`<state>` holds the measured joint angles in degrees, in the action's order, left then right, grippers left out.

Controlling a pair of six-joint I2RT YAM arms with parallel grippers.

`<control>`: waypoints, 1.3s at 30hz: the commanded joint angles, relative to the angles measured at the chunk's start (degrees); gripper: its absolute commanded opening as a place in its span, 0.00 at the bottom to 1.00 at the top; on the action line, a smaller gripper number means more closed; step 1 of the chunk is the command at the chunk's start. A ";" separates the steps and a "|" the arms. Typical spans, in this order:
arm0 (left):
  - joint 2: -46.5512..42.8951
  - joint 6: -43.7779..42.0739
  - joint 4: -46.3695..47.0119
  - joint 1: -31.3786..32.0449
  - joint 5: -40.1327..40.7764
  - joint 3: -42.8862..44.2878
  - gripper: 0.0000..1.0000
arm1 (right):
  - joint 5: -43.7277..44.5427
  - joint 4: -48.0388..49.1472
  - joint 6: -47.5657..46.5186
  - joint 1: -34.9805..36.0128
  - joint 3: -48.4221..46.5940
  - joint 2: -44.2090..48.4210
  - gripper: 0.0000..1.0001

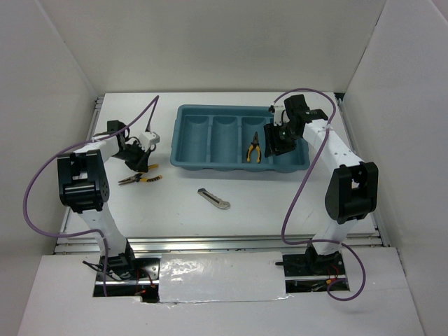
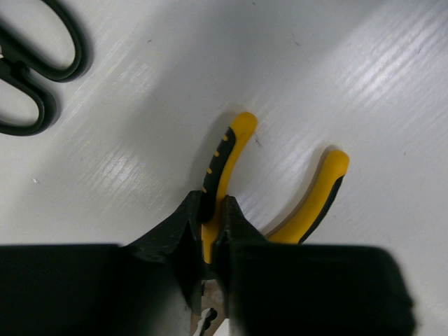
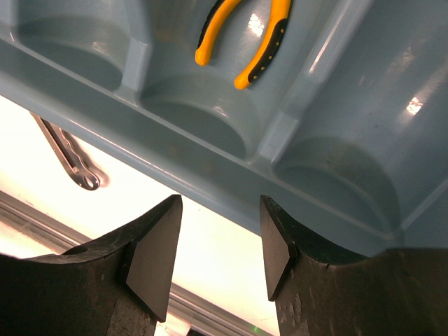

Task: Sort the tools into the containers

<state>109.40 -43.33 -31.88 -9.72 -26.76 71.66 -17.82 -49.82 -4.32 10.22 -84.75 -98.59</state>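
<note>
On the left side of the white table [image 1: 266,203], the left gripper [image 2: 208,241] is closed on one handle of the yellow-and-black pliers [image 2: 231,161].

We judge that the step in hand is to lift this tool and carry it to the teal tray [image 1: 189,110]. Only one handle is pinched, so the pliers may swing or fall open. We would rise slowly, then release low in the third compartment, beside the second pliers [image 3: 269,43] that lie there. The right gripper [image 3: 220,238] hangs open and empty over the near end of the rightmost compartment, and should keep out of the way. The utility knife [image 1: 213,199] lies in front of the tray, and the scissors [image 2: 12,68] near the held pliers. The tabletop is smooth, finely ribbed and a little shiny, so a tool could slide. Plain white panels close the scene on three sides.
</note>
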 commanded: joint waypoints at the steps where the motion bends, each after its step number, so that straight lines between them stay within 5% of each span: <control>1: -0.69 -4.39 -1.34 0.84 4.00 -2.23 0.15 | -0.55 0.08 -0.87 -0.46 0.02 1.38 0.56; 4: -1.03 -3.34 -2.83 -0.83 2.60 -0.39 0.00 | -0.72 0.08 -0.87 -0.81 -0.06 1.55 0.56; 14: -17.54 -18.28 -12.15 -6.90 -6.54 6.64 0.00 | -2.65 0.34 -1.40 -1.34 1.07 5.07 0.55; 18: -18.35 -19.50 -18.19 -6.19 -8.82 20.78 0.00 | -3.71 -0.01 -1.75 -2.92 1.95 6.74 0.55; 22: -18.78 -34.42 -21.30 -5.05 -19.35 27.57 0.00 | -5.99 0.87 -1.31 -5.47 3.98 8.41 0.55; 24: -20.54 -38.66 -17.37 -3.04 -25.76 24.16 0.00 | -7.83 1.31 -0.87 -6.96 4.59 8.85 0.56; 28: -23.63 -32.60 7.74 7.48 -28.34 15.71 0.00 | -10.03 1.39 -0.52 -9.25 6.43 9.46 0.58; 32: -16.26 -49.52 0.26 17.87 -27.11 24.47 0.00 | -11.71 1.83 -1.30 -12.14 9.77 12.35 0.59; 39: -0.96 -59.15 -5.12 31.76 -25.18 39.75 0.00 | -11.26 3.59 -1.49 -16.28 15.84 18.34 0.60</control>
<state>105.43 -94.00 -36.91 18.72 -48.64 104.79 -27.86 -48.47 -5.41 -4.40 -69.63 -83.50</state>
